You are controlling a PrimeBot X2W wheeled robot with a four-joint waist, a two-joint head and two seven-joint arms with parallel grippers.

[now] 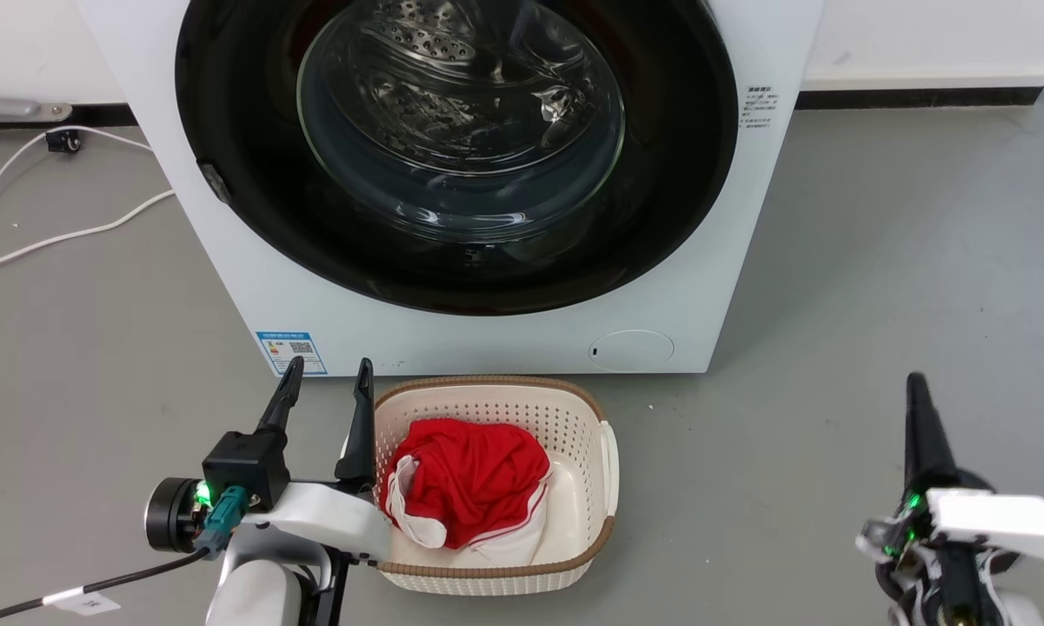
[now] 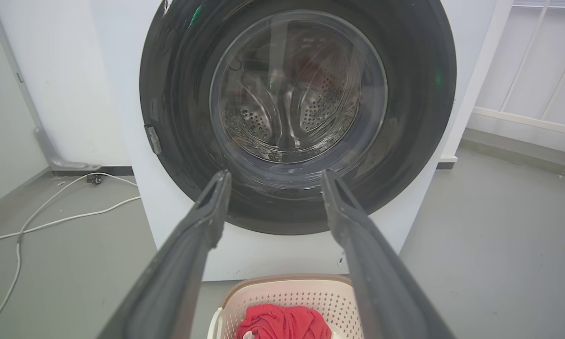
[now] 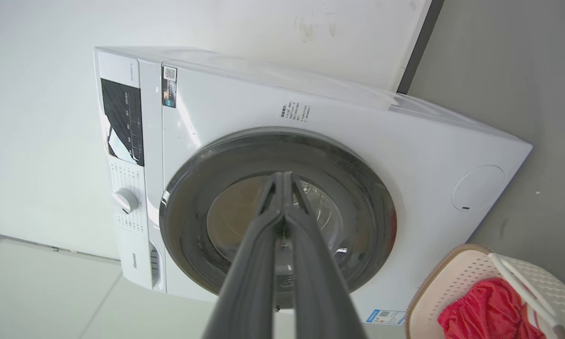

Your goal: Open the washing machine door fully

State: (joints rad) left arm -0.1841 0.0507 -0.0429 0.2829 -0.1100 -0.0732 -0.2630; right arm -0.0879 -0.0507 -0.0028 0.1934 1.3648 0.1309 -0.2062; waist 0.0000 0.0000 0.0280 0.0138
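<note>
While the big white boxy front-loading washing machine (image 1: 226,261) sits square ahead of me, its large round glossy black door with the bulging clear glass window (image 1: 456,156) lies shut, flush against the front. Low on the left corner I read a blue energy sticker (image 1: 291,352) with a QR code; its print is too small to make out. A block of small dark text (image 1: 758,109) beside the door's right edge is equally unreadable. On the right wrist view the panel carries what looks like "Hisense" (image 3: 134,256).

My left gripper (image 1: 329,374) points up at the machine's lower front, fingers spread wide apart and holding nothing, just left of a cream perforated plastic basket with a brown woven rim (image 1: 604,461) containing a red garment with white trim (image 1: 469,478). My right gripper (image 1: 917,387) hangs over bare grey floor, well apart from the machine, wrist rolled sideways, fingers pressed together on nothing.
</note>
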